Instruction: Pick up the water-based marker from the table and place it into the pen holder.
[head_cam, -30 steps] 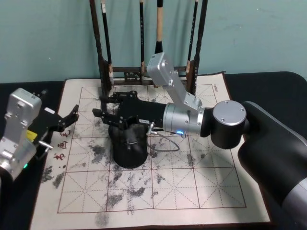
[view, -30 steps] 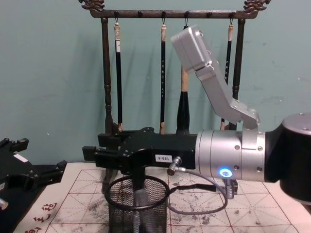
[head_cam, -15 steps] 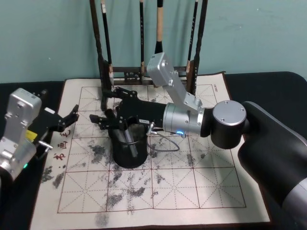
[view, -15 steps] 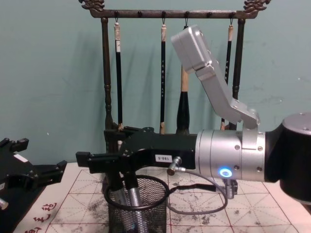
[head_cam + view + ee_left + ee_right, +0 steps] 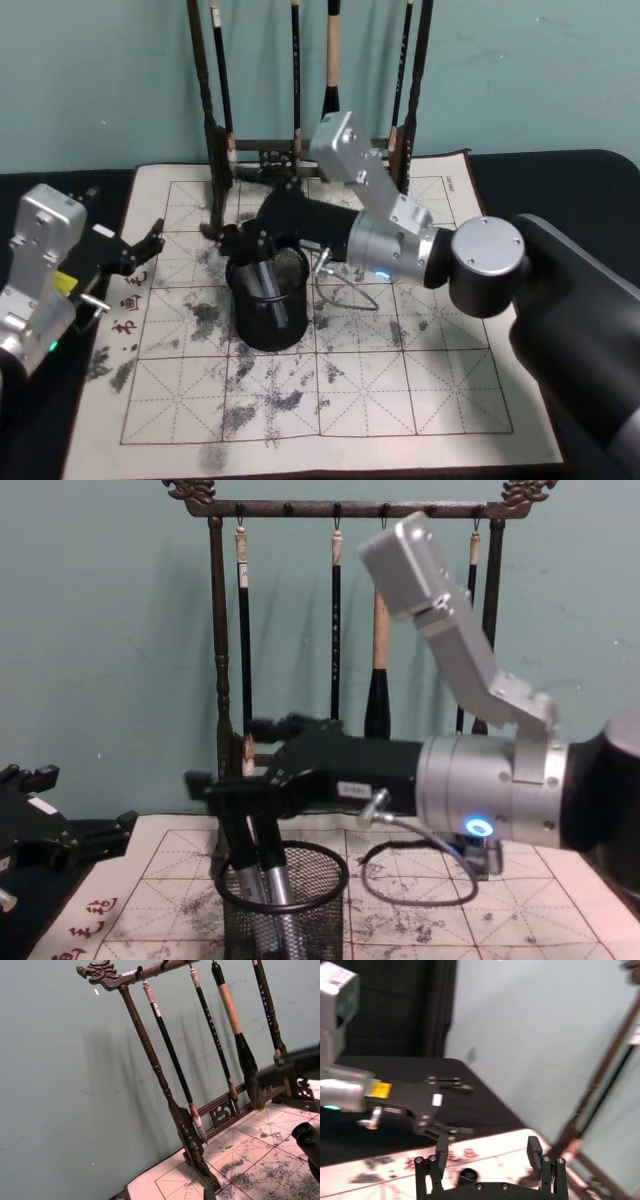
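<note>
A: Any legible markings?

B: Red characters on the table point(image 5: 130, 300) mat; unreadable.

A: Container contents?

B: The water-based marker point(image 5: 277, 900) stands tilted inside the pen holder point(image 5: 330, 920). Right gripper point(image 5: 232, 232), fingers spread, sits above the rim. Left gripper point(image 5: 145, 243), released, sits near the mat's left edge.

Black wire-mesh cylindrical pen holder point(image 5: 266, 300): stands on the whitish grid-lined mat point(image 5: 420, 380), left of centre. Silver-barrelled marker point(image 5: 275, 900): inside holder, leaning. Tall dark wooden brush rack point(image 5: 300, 150): behind holder, at mat's far edge. Right tool point(image 5: 232, 240): above holder's rim. Left tool point(image 5: 140, 248): at mat's left edge, on dark worktop point(image 5: 560, 180).
</note>
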